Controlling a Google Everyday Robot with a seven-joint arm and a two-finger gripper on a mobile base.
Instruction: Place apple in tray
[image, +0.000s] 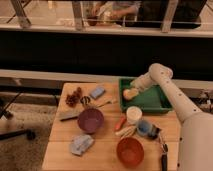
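Observation:
The apple (128, 94), small, round and yellow-orange, is in the left part of the green tray (152, 102) at the back right of the wooden table. My gripper (134, 91) is right at the apple, reaching down-left from the white arm's elbow above the tray. The gripper's tip hides part of the apple, and I cannot tell whether the apple rests on the tray floor or hangs just above it.
A purple bowl (90, 120) stands mid-table and an orange bowl (130, 151) near the front. A white cup (133, 114), an orange-red carrot-like item (120, 123) and a blue item (145, 128) lie just in front of the tray. A blue cloth (81, 143) lies front left.

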